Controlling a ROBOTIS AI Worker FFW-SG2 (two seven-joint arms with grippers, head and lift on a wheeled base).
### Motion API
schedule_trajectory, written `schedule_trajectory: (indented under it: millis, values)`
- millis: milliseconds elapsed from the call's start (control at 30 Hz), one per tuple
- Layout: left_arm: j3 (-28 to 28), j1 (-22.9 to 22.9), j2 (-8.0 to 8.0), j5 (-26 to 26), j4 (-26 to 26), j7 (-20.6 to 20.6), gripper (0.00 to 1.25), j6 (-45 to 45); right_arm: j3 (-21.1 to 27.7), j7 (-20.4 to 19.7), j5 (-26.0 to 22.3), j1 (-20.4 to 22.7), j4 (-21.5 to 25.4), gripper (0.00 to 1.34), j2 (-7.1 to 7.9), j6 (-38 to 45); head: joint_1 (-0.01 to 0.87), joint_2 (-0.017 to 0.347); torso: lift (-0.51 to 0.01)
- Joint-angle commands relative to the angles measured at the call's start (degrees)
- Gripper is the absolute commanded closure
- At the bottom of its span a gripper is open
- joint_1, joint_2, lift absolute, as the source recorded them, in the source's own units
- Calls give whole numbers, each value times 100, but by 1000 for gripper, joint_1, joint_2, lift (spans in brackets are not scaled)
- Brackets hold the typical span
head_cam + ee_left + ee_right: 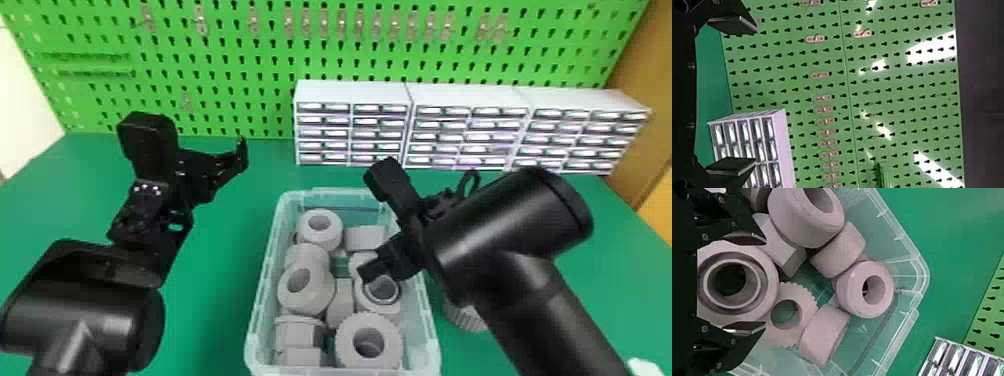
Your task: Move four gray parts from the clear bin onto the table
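Observation:
The clear bin point(431, 345) holds several gray parts, such as a thick ring point(369, 345). My right gripper point(371, 272) is angled down inside the bin's right half, over a gray part with a round opening point(381, 304). In the right wrist view, my right gripper point(765, 283) is partly open around this gray part point(768, 272), one finger on each side, among the other parts. A ribbed gray part point(465, 318) rests on the table right of the bin, partly behind the right arm. My left gripper point(231, 169) is parked left of the bin; in its wrist view the gripper point(755, 95) is open and holds nothing.
White drawer cabinets point(470, 100) line the back of the green table point(215, 280), in front of a green pegboard point(240, 60). The right forearm crosses above the table just right of the bin. A small white object point(645, 367) lies at the lower right edge.

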State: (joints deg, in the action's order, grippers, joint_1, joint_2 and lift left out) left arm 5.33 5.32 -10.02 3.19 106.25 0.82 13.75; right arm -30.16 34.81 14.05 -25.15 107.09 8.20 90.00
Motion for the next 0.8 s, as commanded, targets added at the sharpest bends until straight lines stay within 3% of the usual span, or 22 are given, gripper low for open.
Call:
schedule_trajectory:
  millis: [0, 500, 767]
  values:
    - [-23, -5, 0, -2, 1, 41, 107, 31, 19, 0, -122, 124, 321, 501, 156, 8, 678, 34, -50]
    - [-32, 4, 0, -2, 1, 137, 111, 137, 1, 0, -254, 239, 805, 502, 367, 8, 678, 34, -50]
    - [-23, 4, 0, 6, 1, 146, 111, 172, 291, 0, -280, 441, 1086, 502, 481, 8, 678, 34, -50]
